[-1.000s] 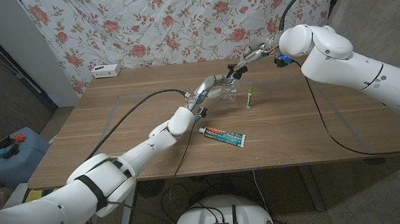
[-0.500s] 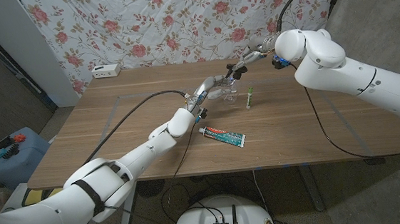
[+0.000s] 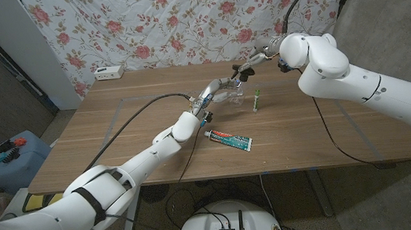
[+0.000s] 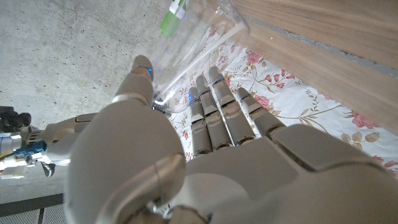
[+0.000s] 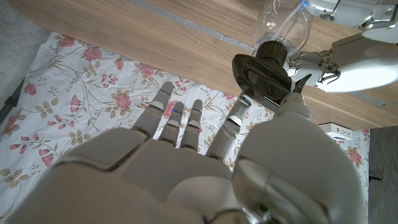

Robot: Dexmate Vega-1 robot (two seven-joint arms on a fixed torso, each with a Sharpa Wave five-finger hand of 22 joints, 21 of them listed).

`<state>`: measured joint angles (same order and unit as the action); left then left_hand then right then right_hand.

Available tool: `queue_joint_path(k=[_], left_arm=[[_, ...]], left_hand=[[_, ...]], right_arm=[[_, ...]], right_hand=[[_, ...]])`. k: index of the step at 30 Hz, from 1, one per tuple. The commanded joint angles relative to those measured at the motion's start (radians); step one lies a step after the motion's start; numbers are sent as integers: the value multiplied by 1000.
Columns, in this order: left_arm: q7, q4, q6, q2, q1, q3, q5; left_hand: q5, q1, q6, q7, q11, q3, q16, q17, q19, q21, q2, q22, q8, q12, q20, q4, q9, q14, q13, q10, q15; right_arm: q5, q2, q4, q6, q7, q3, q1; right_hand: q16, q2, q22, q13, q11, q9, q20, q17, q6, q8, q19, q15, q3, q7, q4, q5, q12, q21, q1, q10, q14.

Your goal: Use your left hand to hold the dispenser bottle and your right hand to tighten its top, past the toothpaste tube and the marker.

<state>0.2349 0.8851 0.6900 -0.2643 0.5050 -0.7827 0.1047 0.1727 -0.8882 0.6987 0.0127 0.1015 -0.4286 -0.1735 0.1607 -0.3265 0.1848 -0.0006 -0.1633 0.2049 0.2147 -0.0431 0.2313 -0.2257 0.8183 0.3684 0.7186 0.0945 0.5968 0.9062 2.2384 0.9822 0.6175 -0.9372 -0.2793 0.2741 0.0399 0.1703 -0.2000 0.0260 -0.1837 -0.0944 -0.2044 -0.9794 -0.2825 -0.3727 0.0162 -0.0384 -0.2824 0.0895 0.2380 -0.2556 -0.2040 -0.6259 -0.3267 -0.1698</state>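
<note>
Past the middle of the table stands a clear dispenser bottle (image 3: 235, 94) with a black pump top (image 3: 240, 73). My left hand (image 3: 213, 92) grips its body from the left, fingers wrapped on the clear plastic (image 4: 199, 56). Reaching in from the right, my right hand (image 3: 254, 60) pinches the black top (image 5: 264, 74) between thumb and fingers, above the bottle (image 5: 283, 28). Just right of the bottle a green marker (image 3: 257, 100) stands on the wood. The toothpaste tube (image 3: 229, 139) lies nearer to me, in front of both.
A white power strip (image 3: 109, 72) sits at the far left of the table, against the floral cloth. A black cable (image 3: 132, 113) crosses the left half, another (image 3: 331, 127) the right. On the floor to the left stands a blue box (image 3: 10, 156).
My right arm's elbow and forearm have swung leftward while its hand stays on the top. The left hand and the bottle have stayed in place.
</note>
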Motion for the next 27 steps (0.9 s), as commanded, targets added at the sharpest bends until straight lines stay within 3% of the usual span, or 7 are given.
queue_joint_path(k=[1, 11, 22, 27], left_arm=[[3, 17, -10, -6, 9, 6, 5], [7, 23, -13, -7, 13, 8, 6], [7, 31, -14, -10, 18, 9, 7], [6, 28, -10, -9, 17, 9, 7]], left_hand=[[6, 41, 62, -46, 5, -80, -6, 4, 3, 1, 58, -3, 7, 5, -45, -75, -2, 5, 3, 5, 72], [6, 40, 60, -44, 0, -81, -6, 4, 3, 1, 59, -3, 6, 5, -45, -75, -2, 4, 3, 6, 72], [6, 40, 61, -45, 5, -82, -6, 4, 3, 1, 60, -3, 7, 5, -44, -75, -2, 5, 3, 6, 72], [6, 40, 61, -44, 4, -82, -7, 4, 3, 1, 60, -3, 7, 6, -44, -76, -2, 6, 4, 7, 72]], right_arm=[[88, -18, -1, 9, 11, -9, -15], [156, -41, -11, 0, 21, -11, -37], [303, -76, -15, 3, 46, -24, -69], [396, -98, -22, 1, 65, -26, -90]], right_hand=[[5, 6, 1, 0, -4, -5, 2, -1, -197, -7, -15, -1, 3, 144, 3, 5, -9, -6, 4, -12, -15], [6, 5, 2, 0, -8, -5, 1, 1, -229, -13, -33, -11, 3, 149, -2, 6, -10, -7, 0, -40, -41], [8, 6, 2, 1, -5, -5, 6, 2, -306, -32, -59, -29, 5, 169, -8, 8, -13, -5, -5, -90, -87], [10, 11, 2, 1, -19, -4, 9, 2, -340, -40, -74, -34, 3, 174, -10, 9, -14, -7, -7, -111, -107]])
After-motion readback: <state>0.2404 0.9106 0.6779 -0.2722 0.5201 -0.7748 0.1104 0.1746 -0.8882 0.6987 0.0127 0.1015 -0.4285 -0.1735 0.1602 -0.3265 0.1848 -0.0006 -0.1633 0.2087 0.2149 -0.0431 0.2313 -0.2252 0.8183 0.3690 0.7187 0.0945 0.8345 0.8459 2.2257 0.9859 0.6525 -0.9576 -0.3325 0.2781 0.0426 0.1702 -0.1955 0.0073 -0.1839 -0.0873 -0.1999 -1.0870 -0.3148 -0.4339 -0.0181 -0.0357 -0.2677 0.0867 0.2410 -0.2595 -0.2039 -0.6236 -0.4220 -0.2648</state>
